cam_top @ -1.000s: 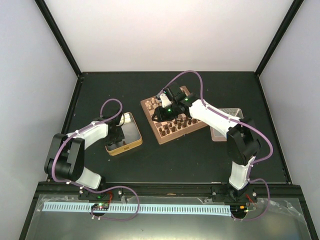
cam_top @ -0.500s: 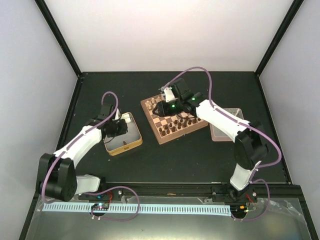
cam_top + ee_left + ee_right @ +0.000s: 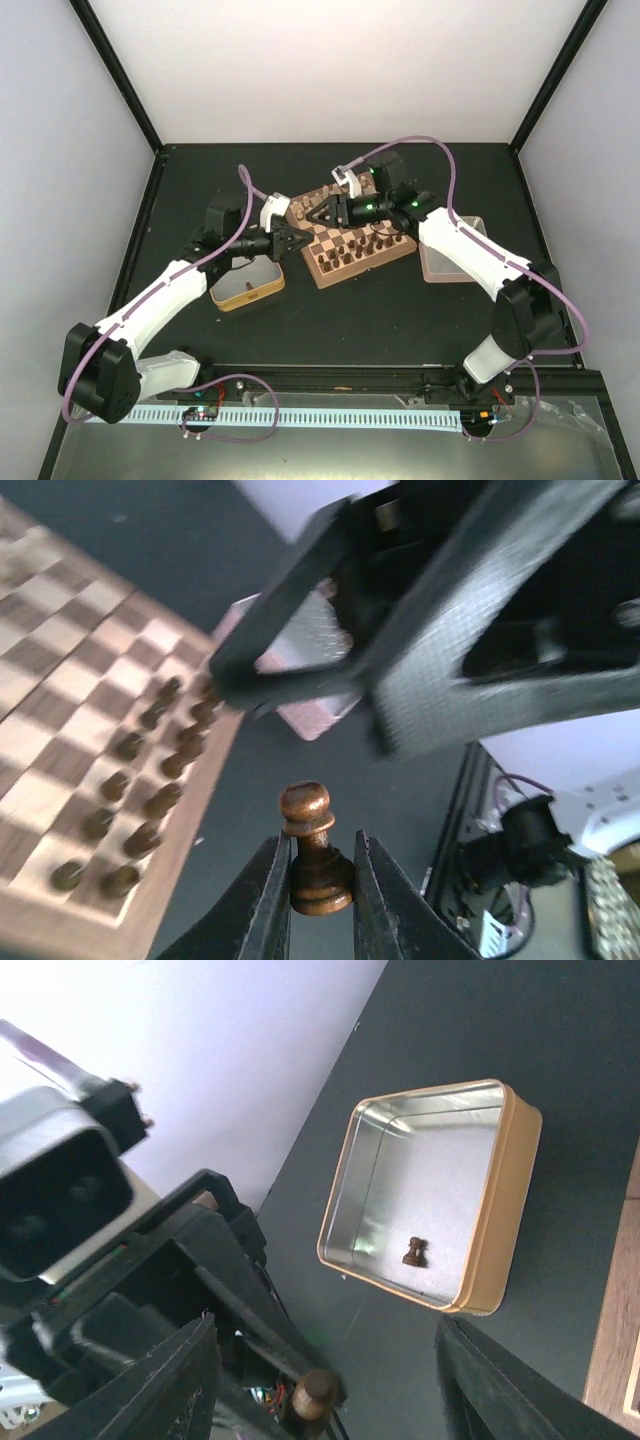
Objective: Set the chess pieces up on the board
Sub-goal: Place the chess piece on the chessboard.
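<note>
Pinching a dark-brown pawn (image 3: 315, 852) upright by its base, the left gripper (image 3: 292, 240) holds it aloft just off the chessboard's (image 3: 70, 750) left edge. The right gripper (image 3: 312, 214) faces it, jaws spread and empty. Another dark piece (image 3: 415, 1251) sits in the gold tin (image 3: 515, 1200).

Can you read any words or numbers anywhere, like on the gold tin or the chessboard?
No words, numbers or signs can be read in any view.
gold tin: small dark marks on its front wall, too small to read in the top view.
chessboard: only light and dark checks, with no letters or numbers showing.
</note>
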`<control>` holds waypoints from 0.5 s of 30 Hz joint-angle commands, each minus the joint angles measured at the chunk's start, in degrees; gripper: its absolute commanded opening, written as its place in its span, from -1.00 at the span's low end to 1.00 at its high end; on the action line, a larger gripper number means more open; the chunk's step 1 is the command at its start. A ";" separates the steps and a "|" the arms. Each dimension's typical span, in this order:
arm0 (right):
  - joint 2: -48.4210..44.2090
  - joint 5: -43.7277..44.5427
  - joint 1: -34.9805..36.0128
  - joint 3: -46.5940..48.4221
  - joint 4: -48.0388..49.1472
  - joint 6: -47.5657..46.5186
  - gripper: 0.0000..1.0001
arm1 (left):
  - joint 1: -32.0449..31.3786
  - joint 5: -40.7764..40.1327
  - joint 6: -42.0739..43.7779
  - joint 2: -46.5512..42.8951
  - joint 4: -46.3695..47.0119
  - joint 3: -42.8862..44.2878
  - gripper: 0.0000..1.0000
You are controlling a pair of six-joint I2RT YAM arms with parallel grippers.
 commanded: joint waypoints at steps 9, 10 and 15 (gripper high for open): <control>-5.68 -7.91 -1.04 -3.04 -5.30 -0.86 -0.29 | -2.61 11.41 7.29 2.38 9.02 4.42 -0.74; -5.80 -8.40 -1.04 -3.28 -5.29 -0.92 -0.34 | -2.61 11.17 7.23 2.40 9.00 4.38 -0.74; -5.75 -11.04 -1.04 -3.45 -5.05 -0.59 -0.58 | -2.65 10.04 7.23 2.35 8.89 4.32 -0.76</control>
